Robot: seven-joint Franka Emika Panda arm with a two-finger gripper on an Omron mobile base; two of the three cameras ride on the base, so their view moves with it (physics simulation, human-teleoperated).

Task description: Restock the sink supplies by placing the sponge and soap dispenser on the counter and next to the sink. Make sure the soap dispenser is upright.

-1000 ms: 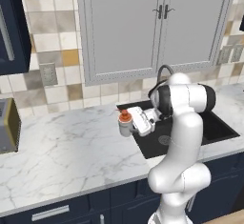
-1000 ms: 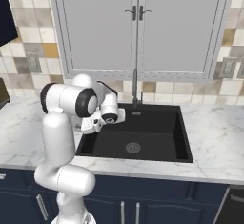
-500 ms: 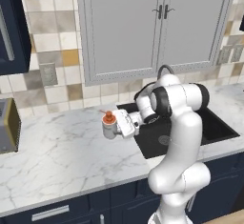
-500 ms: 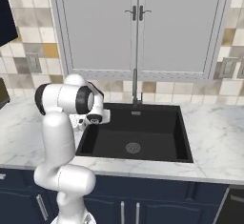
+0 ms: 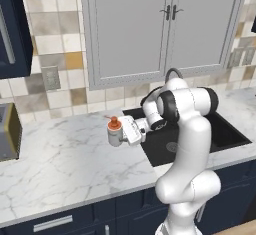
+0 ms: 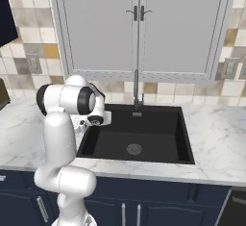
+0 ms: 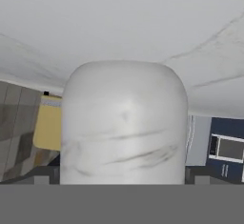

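The soap dispenser (image 5: pixel 114 133), a light grey bottle with an orange-red pump top, stands upright low over the counter (image 5: pixel 65 164), a little left of the sink (image 5: pixel 225 134). My gripper (image 5: pixel 120 134) reaches in sideways from the right, jaws wide around the bottle's body and shut on it. Whether the base touches the marble I cannot tell. Seen from the hand, the bottle (image 7: pixel 124 123) is close up and hides the fingertips, with the counter (image 7: pixel 119 18) rolled to the top. The sponge is out of view. The black sink basin (image 6: pixel 110 143) lies right of my arm.
A silver toaster (image 5: pixel 7 131) stands at the counter's far left. The gooseneck faucet (image 6: pixel 137 85) rises behind the sink. Grey wall cabinets (image 5: pixel 150 29) hang closed above. Open marble stretches left of the bottle and right of the basin (image 6: pixel 216 143).
Over the last second the gripper carried the soap dispenser leftward, away from the sink's edge and further over the counter. In the last half second it has barely moved.
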